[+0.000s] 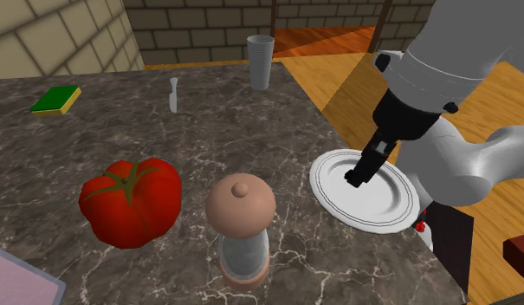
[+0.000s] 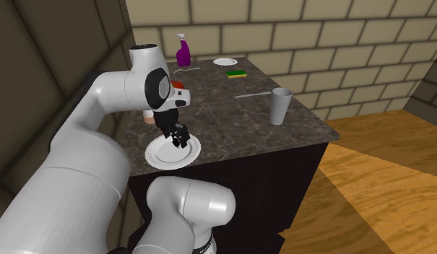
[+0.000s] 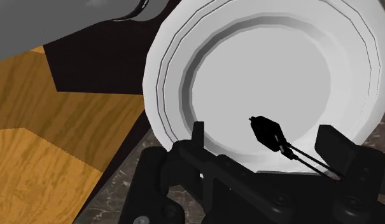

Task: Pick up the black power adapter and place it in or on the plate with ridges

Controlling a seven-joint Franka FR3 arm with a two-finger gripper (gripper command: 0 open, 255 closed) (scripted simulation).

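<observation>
The white ridged plate [image 1: 325, 186] sits at the near right edge of the dark marble counter, close to my stand. My black gripper [image 1: 359, 173] hangs just above the plate's middle, pointing down. In the wrist view the fingers [image 3: 198, 135] stand apart and open over the plate [image 3: 261, 70]. The small black power adapter [image 3: 267, 130] lies on the plate's floor between them, touched by neither, its thin prongs pointing toward one finger. The second exterior view has the gripper [image 2: 179, 137] low over the plate [image 2: 157, 157].
A big red tomato [image 1: 130, 201] and a pepper grinder [image 1: 241, 227] stand on the shoulder view's left of the plate. Farther back are a grey cup [image 1: 261, 61], a knife and a green-yellow sponge [image 1: 56, 100]. The counter edge drops to a wooden floor [image 1: 502, 104].
</observation>
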